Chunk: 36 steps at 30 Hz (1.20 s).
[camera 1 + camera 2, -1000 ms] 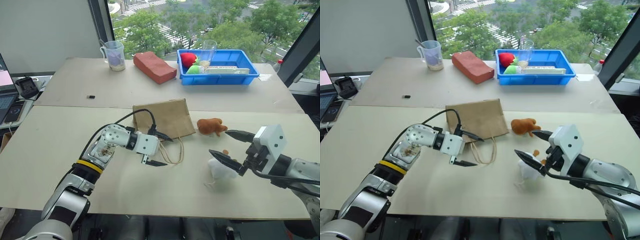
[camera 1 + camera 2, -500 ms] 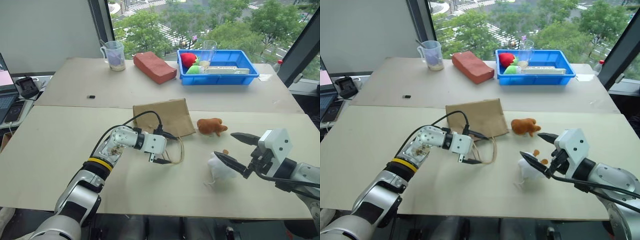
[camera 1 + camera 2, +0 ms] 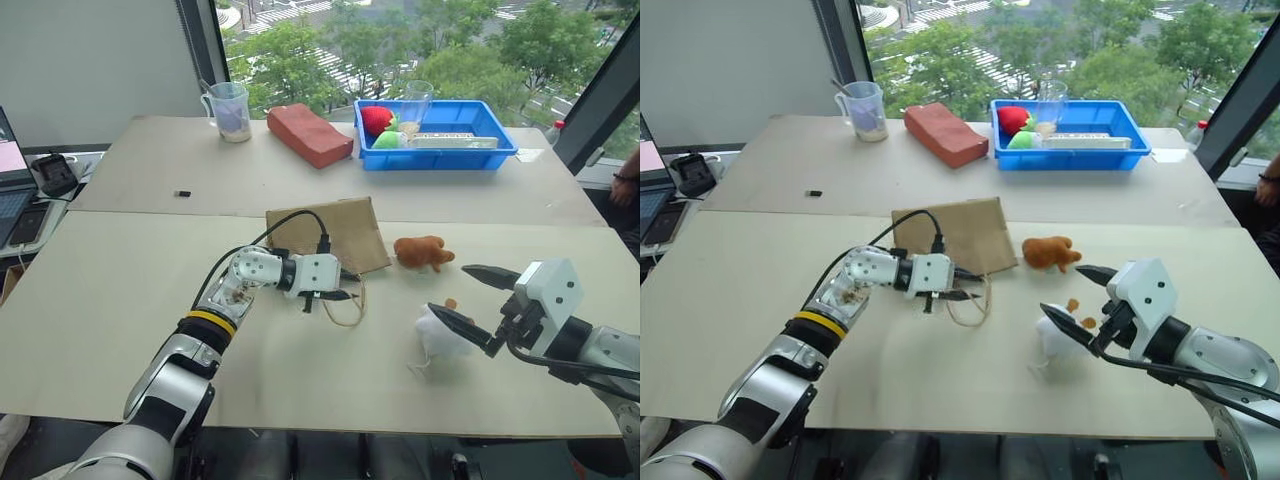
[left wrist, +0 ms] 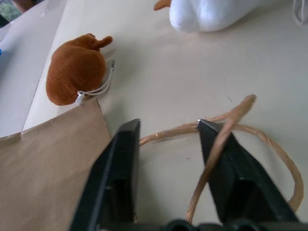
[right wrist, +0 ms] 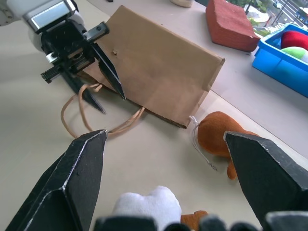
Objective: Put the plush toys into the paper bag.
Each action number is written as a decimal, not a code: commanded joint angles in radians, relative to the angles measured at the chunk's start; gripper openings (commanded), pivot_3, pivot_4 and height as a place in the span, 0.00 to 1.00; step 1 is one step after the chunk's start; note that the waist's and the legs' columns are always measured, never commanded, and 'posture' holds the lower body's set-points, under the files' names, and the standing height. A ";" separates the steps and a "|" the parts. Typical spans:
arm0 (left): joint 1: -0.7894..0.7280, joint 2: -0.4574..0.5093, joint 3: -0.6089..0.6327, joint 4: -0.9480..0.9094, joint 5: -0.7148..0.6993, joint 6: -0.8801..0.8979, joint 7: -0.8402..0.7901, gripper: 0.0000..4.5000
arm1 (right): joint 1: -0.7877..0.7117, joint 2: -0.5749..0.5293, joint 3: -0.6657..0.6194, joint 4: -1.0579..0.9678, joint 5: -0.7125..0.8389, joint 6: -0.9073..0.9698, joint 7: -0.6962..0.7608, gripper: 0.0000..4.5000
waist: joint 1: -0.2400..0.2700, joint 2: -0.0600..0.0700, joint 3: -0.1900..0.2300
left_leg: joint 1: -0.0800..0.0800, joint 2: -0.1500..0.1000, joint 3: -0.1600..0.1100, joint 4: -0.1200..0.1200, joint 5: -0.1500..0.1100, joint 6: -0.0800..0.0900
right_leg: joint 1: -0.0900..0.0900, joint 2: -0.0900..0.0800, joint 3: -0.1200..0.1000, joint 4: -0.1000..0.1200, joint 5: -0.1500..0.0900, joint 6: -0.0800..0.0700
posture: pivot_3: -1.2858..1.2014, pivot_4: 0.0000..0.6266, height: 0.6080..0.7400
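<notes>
Plush toys both sitting right of centre, white one [image 3: 441, 340] tucked just under the wide-open right gripper [image 3: 467, 296], orange-brown one [image 3: 423, 251] beyond it beside the flat paper bag [image 3: 330, 236], left gripper [image 3: 344, 291] half-closed around the twine handles [image 3: 349, 309].

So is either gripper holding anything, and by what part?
Nothing gripped. The left gripper, open, straddles the bag handle; the right gripper is open and empty.

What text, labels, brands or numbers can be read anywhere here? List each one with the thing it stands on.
No readable text anywhere.
The paper bag is plain brown, without print.
The measuring cup may carry scale marks; too small to read.
The white box in the blue bin shows no legible label.
The laptop screen is too cropped to read.
</notes>
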<state>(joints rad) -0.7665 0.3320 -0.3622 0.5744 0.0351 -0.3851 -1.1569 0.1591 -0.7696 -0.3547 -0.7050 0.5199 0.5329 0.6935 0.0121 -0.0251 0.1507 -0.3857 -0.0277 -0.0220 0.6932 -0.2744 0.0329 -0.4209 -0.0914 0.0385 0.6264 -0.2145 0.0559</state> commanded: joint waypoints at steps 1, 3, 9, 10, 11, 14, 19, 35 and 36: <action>0.001 0.005 0.034 -0.051 -0.042 0.030 -0.005 0.01 | -0.021 -0.008 0.001 0.003 -0.011 -0.034 0.012 0.97 | 0.000 0.000 0.000 | 0.000 0.000 0.000 0.000 0.000 0.000 | 0.000 0.000 0.000 0.000 0.000 0.000 | 0.52 0.24 1.00; -0.001 0.004 0.063 -0.072 -0.076 0.098 -0.001 0.01 | -0.027 -0.006 0.007 0.007 -0.016 -0.037 0.013 0.97 | 0.000 0.000 0.000 | 0.000 0.000 0.000 0.001 0.000 0.000 | 0.000 0.000 0.000 0.000 0.000 0.000 | 0.52 0.24 1.00; -0.035 0.013 0.195 -0.176 -0.238 0.451 0.028 0.01 | -0.071 0.019 0.048 0.004 -0.016 0.001 -0.034 0.97 | -0.003 0.000 0.000 | -0.001 0.001 0.000 0.001 0.000 0.000 | -0.001 0.001 0.000 0.001 0.000 0.000 | 0.52 0.24 1.00; -0.043 0.014 0.214 -0.188 -0.259 0.504 0.036 0.01 | -0.085 0.027 0.069 0.008 -0.022 0.007 -0.046 0.97 | -0.003 0.000 0.000 | -0.001 0.002 0.000 0.001 0.000 0.000 | -0.001 0.001 0.000 0.001 0.000 0.000 | 0.52 0.24 1.00; -0.051 0.017 0.230 -0.202 -0.279 0.554 0.041 0.01 | -0.104 0.041 0.095 0.014 -0.021 0.015 -0.056 0.97 | -0.004 0.000 0.000 | 0.000 0.001 0.000 0.001 0.000 0.000 | -0.001 0.001 0.000 0.001 0.000 0.000 | 0.52 0.24 1.00; -0.053 0.023 0.253 -0.255 -0.318 0.650 0.043 0.00 | -0.148 0.073 0.156 0.027 -0.034 0.026 -0.087 0.85 | -0.003 0.000 0.000 | 0.000 0.001 0.000 0.001 0.000 0.000 | -0.001 0.000 0.000 0.002 0.000 0.000 | 0.52 0.24 1.00; -0.076 0.017 0.273 -0.278 -0.353 0.728 0.060 0.00 | -0.272 0.153 0.294 0.085 -0.095 0.051 -0.165 0.47 | -0.007 0.000 0.000 | 0.000 0.001 0.000 0.001 0.000 0.000 | -0.001 0.001 0.000 0.002 0.000 0.000 | 0.52 0.24 1.00; -0.107 -0.021 0.276 -0.293 -0.366 0.768 0.109 0.00 | -0.594 0.516 0.526 0.559 -0.337 -0.111 -0.324 0.01 | -0.021 0.000 0.000 | -0.001 -0.002 -0.001 0.001 0.000 0.000 | -0.004 0.000 0.000 0.003 0.000 0.000 | 0.52 0.24 1.00; -0.106 -0.019 0.277 -0.294 -0.367 0.769 0.109 0.00 | -0.609 0.527 0.523 0.586 -0.342 -0.120 -0.326 0.01 | -0.021 0.000 0.000 | -0.001 -0.002 -0.002 0.001 0.000 0.000 | -0.004 0.000 0.000 0.003 0.000 0.000 | 0.52 0.24 1.00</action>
<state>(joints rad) -0.8612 0.3106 -0.0984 0.3204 -0.3160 0.3872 -1.0499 -0.4261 -0.2548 0.1875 -0.1340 0.1908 0.4552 0.3772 -0.0089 -0.0248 0.1506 -0.3870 -0.0299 -0.0237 0.6938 -0.2743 0.0327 -0.4250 -0.0917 0.0380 0.6293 -0.2145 0.0559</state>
